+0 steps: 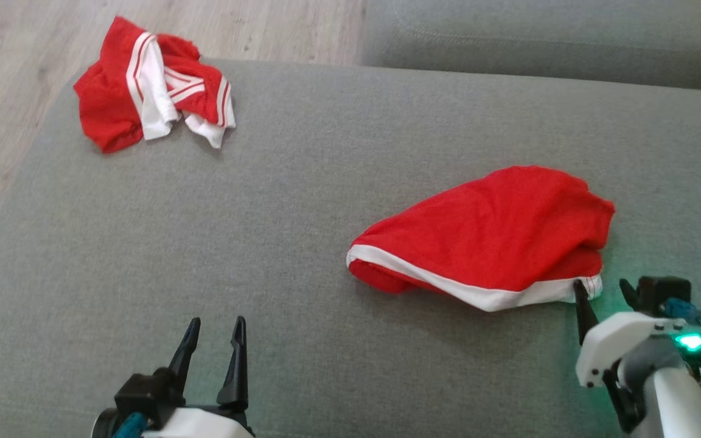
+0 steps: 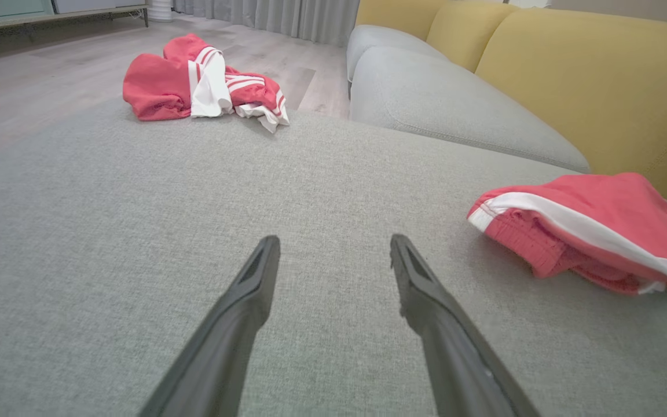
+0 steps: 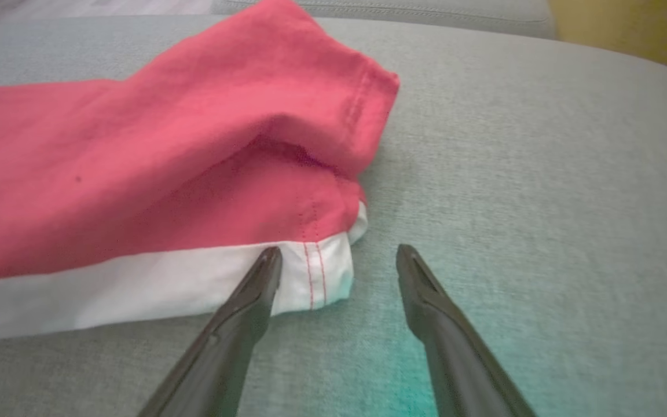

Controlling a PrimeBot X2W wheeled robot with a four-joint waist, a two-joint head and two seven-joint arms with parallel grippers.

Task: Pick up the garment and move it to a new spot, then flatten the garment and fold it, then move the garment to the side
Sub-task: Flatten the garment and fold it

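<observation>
The left jaws stood wide apart with nothing between them, their two dark fingers (image 1: 238, 359) (image 2: 252, 289) poised above the bare grey sofa cushion (image 1: 265, 213) (image 2: 310, 185). The right jaws were equally wide and held nothing. One of the right fingers (image 3: 252, 301) (image 1: 583, 310) met the corner of the garment's white hem band (image 3: 136, 289) (image 1: 478, 298), though I could not tell whether it pressed the cloth or merely overlapped it. The other finger pointed at plain cushion (image 3: 542, 174).

The garment (image 1: 484, 237) (image 2: 600, 214) (image 3: 136, 174), red with that white band along its near edge, lay loosely doubled over on the cushion. It was directly ahead of the right jaws and spread away to their left. The end of the hem sat partly in the gap between the two fingertips. From the left jaws it lay ahead and well off to the right.

A green light (image 1: 690, 342) glowed on the right wrist and tinted the cushion beneath those jaws.

Far ahead of the left jaws and to their left, a crumpled heap of red-and-white clothing (image 1: 149, 91) (image 2: 206, 87) sat at the cushion's far edge. Wooden floor (image 1: 22, 48) (image 2: 50, 87) showed beyond it. Ahead and to the right of the left jaws lay a second grey cushion (image 1: 539, 36) (image 2: 426, 98), backed by yellow cushions (image 2: 600, 87).
</observation>
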